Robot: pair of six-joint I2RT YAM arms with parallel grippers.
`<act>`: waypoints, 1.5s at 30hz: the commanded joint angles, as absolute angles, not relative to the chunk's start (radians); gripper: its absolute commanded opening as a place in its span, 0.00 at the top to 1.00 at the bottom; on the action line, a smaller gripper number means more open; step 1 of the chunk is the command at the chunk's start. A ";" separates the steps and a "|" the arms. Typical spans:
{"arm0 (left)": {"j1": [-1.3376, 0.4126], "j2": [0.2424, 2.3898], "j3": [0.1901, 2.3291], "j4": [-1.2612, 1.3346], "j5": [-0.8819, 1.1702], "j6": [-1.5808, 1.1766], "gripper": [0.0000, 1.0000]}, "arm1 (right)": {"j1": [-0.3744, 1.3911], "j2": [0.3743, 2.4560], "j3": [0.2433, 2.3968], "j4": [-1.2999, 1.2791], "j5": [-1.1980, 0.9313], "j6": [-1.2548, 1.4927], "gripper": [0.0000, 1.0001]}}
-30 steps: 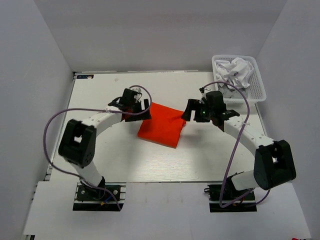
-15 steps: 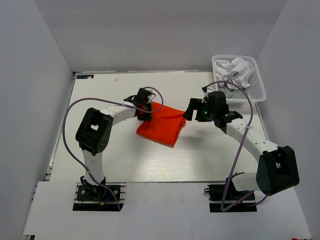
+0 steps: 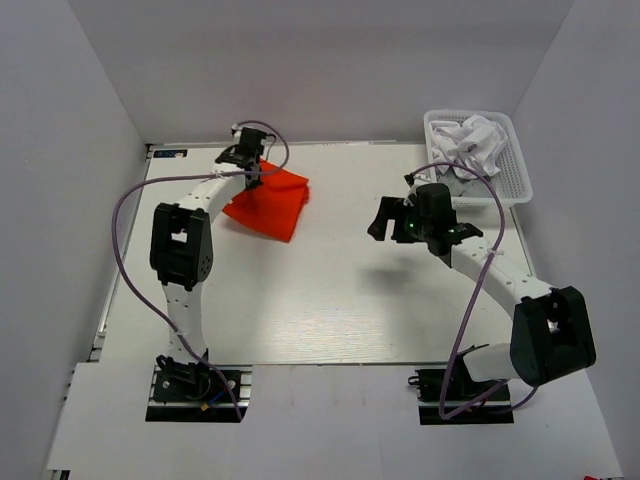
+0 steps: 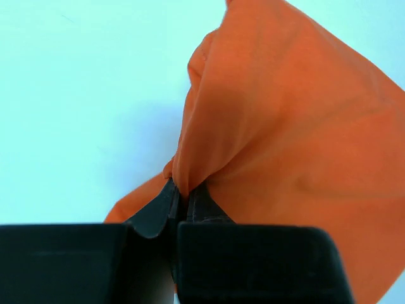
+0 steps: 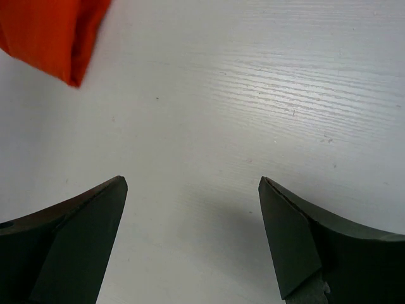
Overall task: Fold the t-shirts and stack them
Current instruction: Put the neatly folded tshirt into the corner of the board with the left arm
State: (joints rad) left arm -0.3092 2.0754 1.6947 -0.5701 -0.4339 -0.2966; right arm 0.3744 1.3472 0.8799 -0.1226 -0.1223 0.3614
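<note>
The folded orange-red t-shirt (image 3: 268, 203) lies at the far left of the table. My left gripper (image 3: 250, 166) is shut on its left edge. In the left wrist view the cloth (image 4: 291, 126) bunches up between the closed fingertips (image 4: 180, 197). My right gripper (image 3: 385, 220) hangs open over bare table right of centre, holding nothing. Its wrist view shows the two fingers (image 5: 82, 221) spread wide and a corner of the orange-red t-shirt (image 5: 50, 31) at the top left. White and grey t-shirts (image 3: 470, 145) lie crumpled in the basket.
A white plastic lattice basket (image 3: 518, 185) stands at the far right corner of the table. Grey walls close in the table on the left, back and right. Purple cables loop from both arms.
My left gripper shut on the orange-red t-shirt and dragged it from the table's middle to the far left. The right gripper stayed open near its place.
</note>
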 commanded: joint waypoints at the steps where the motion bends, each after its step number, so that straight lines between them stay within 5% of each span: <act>1: -0.220 2.111 1.814 -0.603 -0.566 -0.223 1.00 | 0.367 1.385 0.916 -0.054 -0.112 0.337 0.10; 18: 0.084 2.411 2.189 -0.494 -0.626 0.047 1.00 | 0.336 1.509 1.017 -0.100 -0.078 0.348 0.10; 28: 0.146 2.434 2.210 -0.443 -0.650 0.058 1.00 | 0.327 1.513 1.017 -0.100 -0.083 0.364 0.10; 29: 0.155 2.434 2.220 -0.433 -0.660 0.058 0.96 | 0.327 1.513 1.016 -0.097 -0.087 0.367 0.10; 30: 0.155 2.425 2.220 -0.417 -0.681 0.058 0.63 | 0.327 1.511 1.015 -0.095 -0.089 0.364 0.10; 33: 0.164 2.401 2.210 -0.342 -0.753 0.077 0.00 | 0.328 1.512 1.023 -0.094 -0.104 0.364 0.10; 40: 0.115 2.238 2.243 -0.501 -0.649 -0.061 0.00 | 0.327 1.471 0.977 -0.022 -0.130 0.383 0.10; 43: 0.095 1.996 2.018 -0.473 -0.389 -0.245 0.00 | 0.327 1.450 0.944 -0.014 -0.140 0.399 0.10; 45: 0.056 1.835 1.669 -0.337 -0.186 -0.326 0.00 | 0.330 1.431 0.920 -0.012 -0.150 0.400 0.10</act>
State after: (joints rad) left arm 0.1131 2.1090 1.9190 -0.4225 -0.4690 -0.1520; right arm 0.3332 1.4792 0.9489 -0.0601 -0.1272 0.3847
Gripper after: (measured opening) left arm 0.997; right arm 0.904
